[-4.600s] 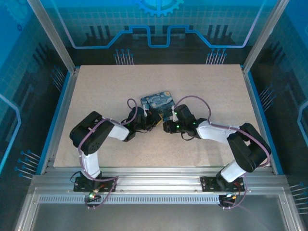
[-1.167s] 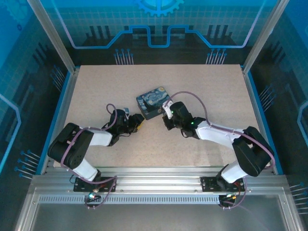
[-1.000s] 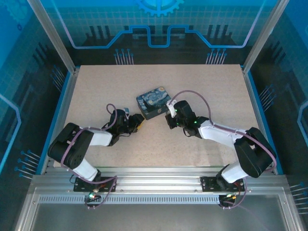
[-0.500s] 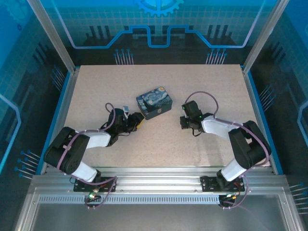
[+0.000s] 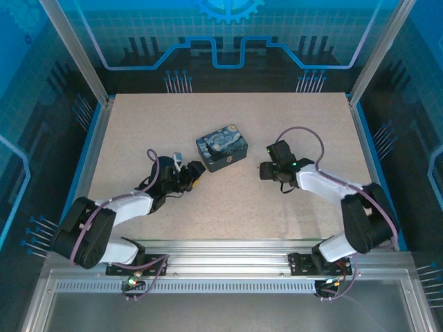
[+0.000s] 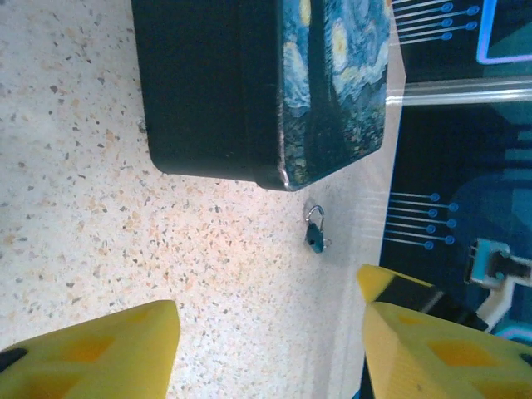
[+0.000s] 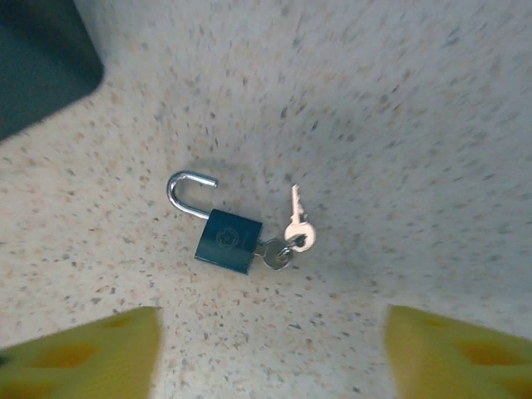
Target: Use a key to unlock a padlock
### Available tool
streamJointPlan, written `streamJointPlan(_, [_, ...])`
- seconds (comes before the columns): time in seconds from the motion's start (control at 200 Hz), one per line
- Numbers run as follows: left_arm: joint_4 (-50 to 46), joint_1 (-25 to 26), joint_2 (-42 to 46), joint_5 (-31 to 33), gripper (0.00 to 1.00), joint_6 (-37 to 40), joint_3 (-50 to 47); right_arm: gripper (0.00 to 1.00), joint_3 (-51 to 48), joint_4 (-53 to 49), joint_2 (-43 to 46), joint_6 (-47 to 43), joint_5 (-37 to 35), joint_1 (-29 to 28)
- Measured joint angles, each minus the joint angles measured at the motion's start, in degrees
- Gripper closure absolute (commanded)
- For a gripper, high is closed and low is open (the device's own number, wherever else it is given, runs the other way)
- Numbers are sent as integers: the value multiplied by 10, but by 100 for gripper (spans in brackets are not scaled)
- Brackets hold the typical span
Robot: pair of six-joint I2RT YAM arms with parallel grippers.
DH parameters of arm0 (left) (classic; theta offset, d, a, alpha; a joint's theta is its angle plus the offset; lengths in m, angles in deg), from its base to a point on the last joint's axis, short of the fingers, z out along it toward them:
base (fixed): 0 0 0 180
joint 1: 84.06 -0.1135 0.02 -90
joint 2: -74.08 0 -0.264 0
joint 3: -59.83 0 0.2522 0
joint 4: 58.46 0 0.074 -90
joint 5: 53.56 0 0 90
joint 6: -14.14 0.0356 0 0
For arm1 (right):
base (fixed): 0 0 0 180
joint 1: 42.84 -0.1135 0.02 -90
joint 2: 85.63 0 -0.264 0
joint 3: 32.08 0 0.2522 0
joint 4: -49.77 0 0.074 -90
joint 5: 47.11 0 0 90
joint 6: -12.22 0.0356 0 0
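Speckled beige table (image 5: 138,124), walled by blue panels, is carrying a dark blue box (image 5: 223,146) near its centre, with the left gripper (image 5: 196,176) and right gripper (image 5: 265,169) flanking it. Left wrist view: yellow fingers (image 6: 91,349) are standing wide, gripping nothing, while the padlock (image 6: 314,234) is lying beyond the box's corner, well apart. Right wrist view: the fingers are standing wide and empty; the padlock is lying just ahead between them, shackle (image 7: 189,193) swung free, key (image 7: 274,253) sitting in its base, long axis slanting across the gap. The right arm is standing nearer; the lock is apparently already open.
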Motion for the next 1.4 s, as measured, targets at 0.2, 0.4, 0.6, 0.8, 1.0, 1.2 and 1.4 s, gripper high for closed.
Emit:
streamJointPlan(0.2, [-163,-23,103,38,1,88,40,0,0,-23,93,-5,-18,32])
streamJointPlan(0.4, [-310,-37,198,162,1,235,113,0,-18,-10,139,-25,-77,71])
streamJointPlan(0.6, [-301,-49,248,302,1,410,92,0,-119,109,172,-93,-157,80])
streamJointPlan(0.8, [-163,-114,186,353,1,515,4,0,-187,279,138,-169,-167,114])
streamJointPlan(1.0, [46,-134,20,352,1,581,-55,0,-248,459,71,-226,-136,154])
streamJointPlan(1.2, [258,-179,-92,314,1,603,-98,0,-275,579,17,-256,-85,163])
streamJointPlan(1.4, [267,-200,-119,285,1,603,-67,0,-274,640,-27,-275,-16,176])
